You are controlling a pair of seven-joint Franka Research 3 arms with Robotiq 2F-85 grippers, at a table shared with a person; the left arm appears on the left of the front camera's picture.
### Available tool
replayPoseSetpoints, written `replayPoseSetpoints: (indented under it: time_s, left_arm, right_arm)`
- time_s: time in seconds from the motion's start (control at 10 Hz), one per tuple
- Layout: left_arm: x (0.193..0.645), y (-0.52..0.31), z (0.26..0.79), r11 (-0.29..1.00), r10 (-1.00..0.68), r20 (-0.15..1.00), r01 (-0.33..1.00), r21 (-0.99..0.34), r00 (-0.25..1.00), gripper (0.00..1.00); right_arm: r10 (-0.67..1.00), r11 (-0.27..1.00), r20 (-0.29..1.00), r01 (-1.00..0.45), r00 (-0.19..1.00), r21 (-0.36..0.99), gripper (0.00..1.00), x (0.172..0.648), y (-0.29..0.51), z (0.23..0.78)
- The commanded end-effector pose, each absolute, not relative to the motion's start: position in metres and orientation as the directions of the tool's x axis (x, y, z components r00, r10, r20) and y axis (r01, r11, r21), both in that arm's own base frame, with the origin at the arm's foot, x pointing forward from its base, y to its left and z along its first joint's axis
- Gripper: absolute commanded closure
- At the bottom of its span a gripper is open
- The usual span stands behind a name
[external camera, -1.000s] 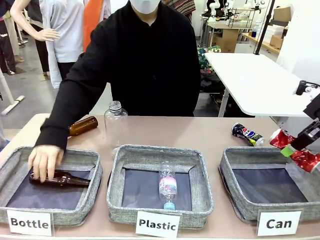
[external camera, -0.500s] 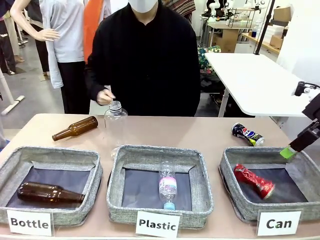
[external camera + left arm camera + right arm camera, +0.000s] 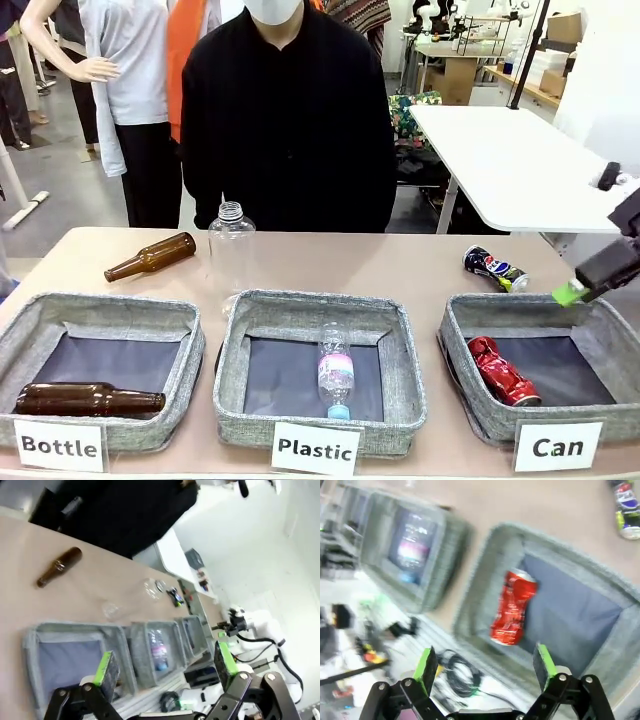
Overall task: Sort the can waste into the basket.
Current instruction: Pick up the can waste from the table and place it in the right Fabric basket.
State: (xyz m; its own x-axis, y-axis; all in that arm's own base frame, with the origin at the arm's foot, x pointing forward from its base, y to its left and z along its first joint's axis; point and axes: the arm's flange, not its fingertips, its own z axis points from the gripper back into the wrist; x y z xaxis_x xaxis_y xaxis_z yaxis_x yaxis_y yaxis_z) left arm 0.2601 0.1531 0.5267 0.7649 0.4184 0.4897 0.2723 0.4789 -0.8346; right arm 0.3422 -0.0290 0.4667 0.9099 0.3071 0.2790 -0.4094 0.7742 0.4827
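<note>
Front camera sits well above the table at the robot's side, facing down across the row of baskets (image 3: 318,305) to the person (image 3: 290,120) opposite. Left wrist camera is rolled and farther back, raking that whole row from one end. Right wrist camera hangs close over the Can basket (image 3: 477,585), looking down. Its red can (image 3: 512,607) and blue can (image 3: 627,500) show in the front view too.

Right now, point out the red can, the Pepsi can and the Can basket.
red can (image 3: 503,370), front view, crushed middle.
Pepsi can (image 3: 493,268), front view, logo side.
Can basket (image 3: 500,310), front view, far wall.
</note>
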Motion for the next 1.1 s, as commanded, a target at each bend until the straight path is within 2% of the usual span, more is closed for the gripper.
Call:
replayPoseSetpoints:
  time_s: [0.0,0.1,0.2,0.3,0.4,0.5,1.0]
  left_arm:
    - [0.283,0.120,0.523,0.397,0.483,0.377,0.186,-0.899,0.790,0.00]
    - [0.295,0.112,0.512,0.351,0.534,0.301,0.118,-0.929,0.790,0.00]
    - [0.300,0.110,0.499,0.343,0.564,0.255,0.059,-0.937,0.786,0.00]
    - [0.303,0.110,0.483,0.387,0.565,0.247,0.011,-0.922,0.787,0.00]
    - [0.306,0.111,0.467,0.559,0.476,0.351,0.031,-0.829,0.806,0.00]
    - [0.313,0.120,0.502,0.375,0.527,0.273,0.068,-0.925,0.805,0.00]
    - [0.313,0.120,0.502,0.375,0.527,0.273,0.068,-0.925,0.805,0.00]
  right_arm:
    - [-0.062,0.534,0.208,-0.144,0.976,0.833,0.00,0.345,-0.045,0.488]
    - [-0.063,0.329,0.118,-0.091,0.991,0.940,0.00,0.343,-0.055,0.490]
    - [-0.111,0.209,0.024,0.000,0.994,0.978,0.00,0.345,-0.067,0.488]
    - [-0.128,0.090,-0.033,0.045,0.991,0.995,0.00,0.349,-0.079,0.486]
    - [-0.173,0.021,-0.066,0.071,0.983,0.997,0.00,0.355,-0.087,0.483]
    - [0.045,0.379,0.135,-0.142,0.990,0.915,0.00,0.335,-0.067,0.490]
    - [0.045,0.379,0.135,-0.142,0.990,0.915,0.00,0.335,-0.067,0.490]
